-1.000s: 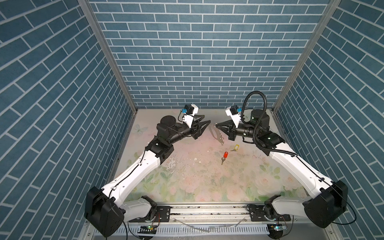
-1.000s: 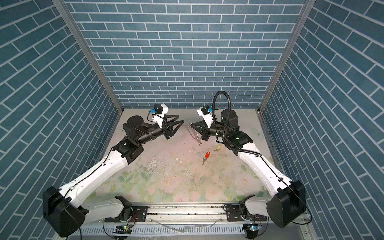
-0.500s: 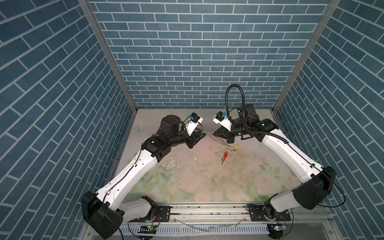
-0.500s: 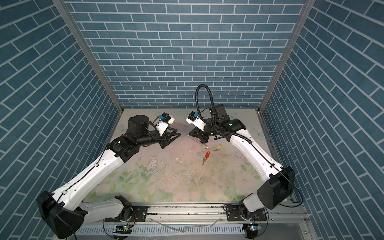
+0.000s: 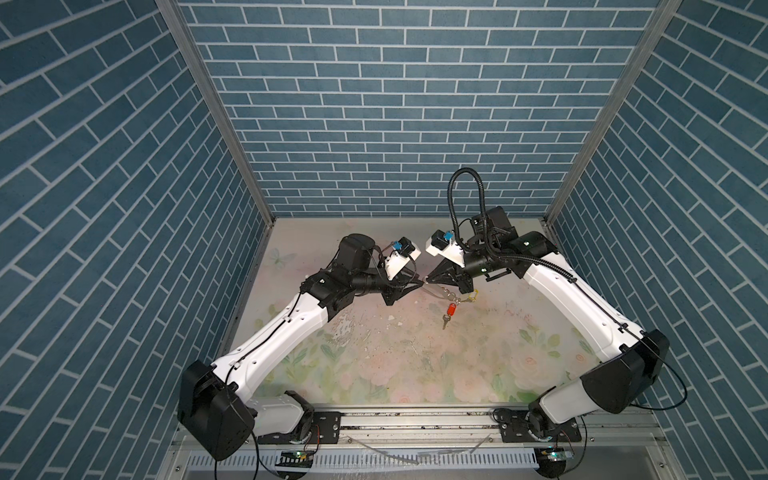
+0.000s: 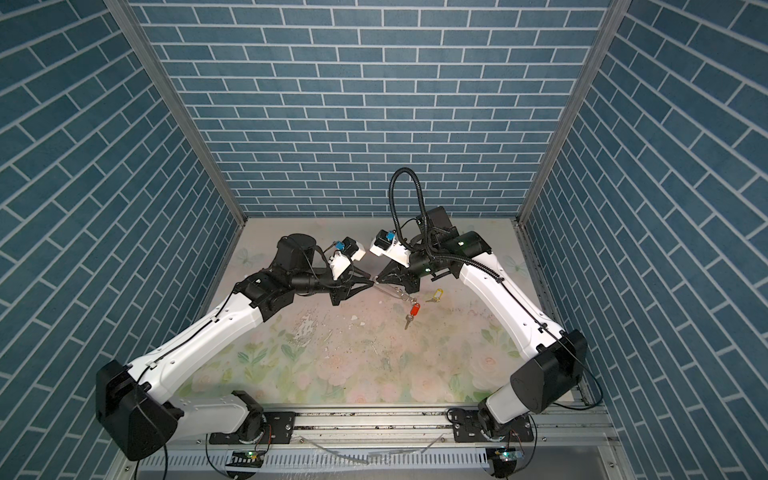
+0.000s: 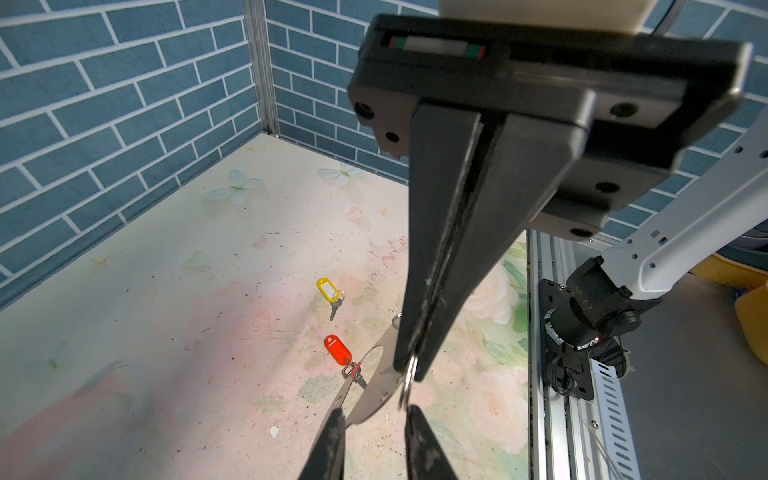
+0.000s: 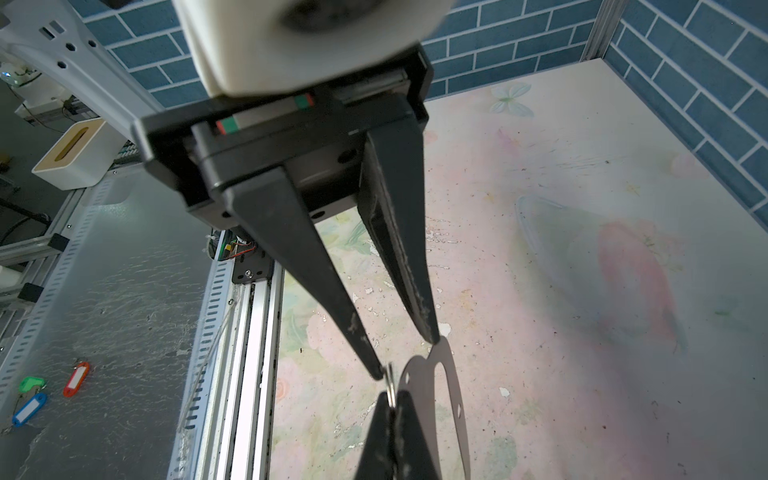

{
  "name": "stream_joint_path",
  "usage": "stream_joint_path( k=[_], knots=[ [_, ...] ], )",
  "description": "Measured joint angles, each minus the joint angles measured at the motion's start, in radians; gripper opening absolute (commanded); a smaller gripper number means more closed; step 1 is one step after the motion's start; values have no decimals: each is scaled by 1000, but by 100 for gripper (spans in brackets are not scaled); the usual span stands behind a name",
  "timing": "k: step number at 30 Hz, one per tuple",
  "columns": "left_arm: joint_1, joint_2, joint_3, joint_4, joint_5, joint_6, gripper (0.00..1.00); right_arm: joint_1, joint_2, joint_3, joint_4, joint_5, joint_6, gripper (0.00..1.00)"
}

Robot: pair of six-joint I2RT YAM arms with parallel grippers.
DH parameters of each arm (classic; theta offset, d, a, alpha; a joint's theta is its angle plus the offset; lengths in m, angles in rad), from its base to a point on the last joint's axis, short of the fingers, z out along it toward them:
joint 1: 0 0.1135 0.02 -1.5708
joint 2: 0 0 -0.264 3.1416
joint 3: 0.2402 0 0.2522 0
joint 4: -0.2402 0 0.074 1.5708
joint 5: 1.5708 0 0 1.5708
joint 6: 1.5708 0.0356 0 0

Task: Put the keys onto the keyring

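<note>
The left gripper (image 8: 405, 356) has swung in to meet the right gripper (image 7: 409, 369), jaws narrowed around the keyring's (image 7: 374, 390) end. The right pinches one small ring (image 8: 390, 381). Thin and probably bendy, the keyring wants grips at its edge; the red-tagged key (image 5: 451, 310) and yellow-tagged key (image 5: 471, 296) lie on the table (image 5: 374, 365).

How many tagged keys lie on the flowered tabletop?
2: the red-tagged key lies near the table centre; the yellow-tagged key lies just behind it, slightly rightward. Others may be hidden.
</note>
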Motion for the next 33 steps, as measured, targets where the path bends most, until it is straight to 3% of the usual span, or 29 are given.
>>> stream_joint_path(
  k=[24,30,33],
  knots=[
    [-8,19,13,31,47,8,18,-8,0,0,-23,-19,-2,0],
    [-10,29,18,32,53,9,18,-11,0,0,-31,-15,-2,0],
    [-11,30,18,35,59,11,23,-11,0,0,-37,-15,-2,0]
  ],
)
